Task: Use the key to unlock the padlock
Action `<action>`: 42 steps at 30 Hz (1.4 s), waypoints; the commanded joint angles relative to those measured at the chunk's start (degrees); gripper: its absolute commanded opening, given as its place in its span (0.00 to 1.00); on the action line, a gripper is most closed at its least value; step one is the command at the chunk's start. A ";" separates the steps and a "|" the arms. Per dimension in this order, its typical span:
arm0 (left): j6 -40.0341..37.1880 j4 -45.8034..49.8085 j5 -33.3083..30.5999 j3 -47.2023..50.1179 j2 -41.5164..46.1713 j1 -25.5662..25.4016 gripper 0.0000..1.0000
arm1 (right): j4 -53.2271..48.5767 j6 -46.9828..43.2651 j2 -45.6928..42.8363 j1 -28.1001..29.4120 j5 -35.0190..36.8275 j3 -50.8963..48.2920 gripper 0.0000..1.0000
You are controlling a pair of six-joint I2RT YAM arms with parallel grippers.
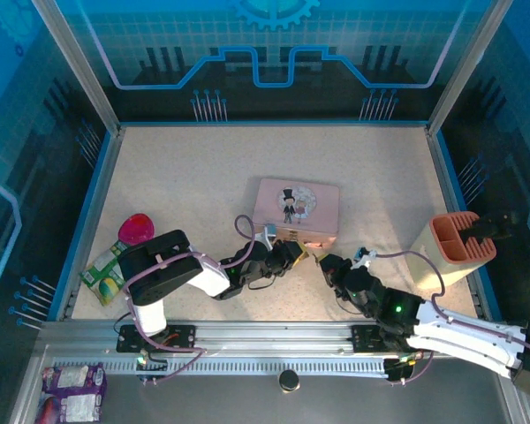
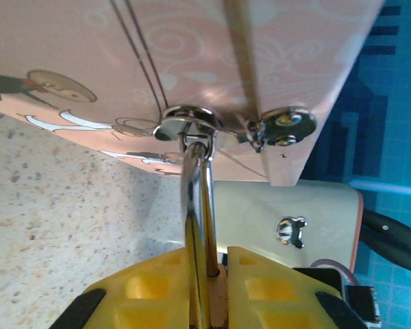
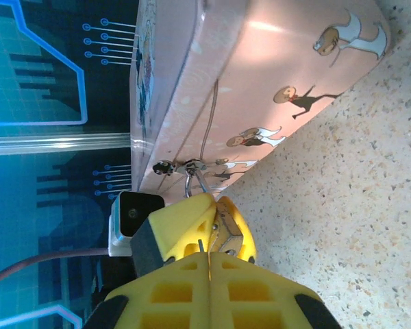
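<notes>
Though tiny and light, the padlock [image 2: 198,229] looked rigid and slick; it hung at the pink tin's [image 3: 274,62] six o'clock edge, its body pinched in the left tool [image 2: 209,264], a sound hold; the right tool [image 3: 209,257], pressed together, apparently nipped the key [image 3: 201,245].
</notes>
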State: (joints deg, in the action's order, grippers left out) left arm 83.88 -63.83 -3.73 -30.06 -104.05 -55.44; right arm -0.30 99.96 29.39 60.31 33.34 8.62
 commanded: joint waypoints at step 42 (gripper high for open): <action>0.50 -8.06 2.78 -0.17 1.56 1.42 0.00 | 19.68 -6.01 8.08 -3.63 -9.08 -6.25 0.00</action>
State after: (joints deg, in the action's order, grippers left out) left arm 84.12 -62.43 -1.17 -30.06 -104.05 -53.78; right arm 19.68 93.41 38.37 55.96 22.17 3.03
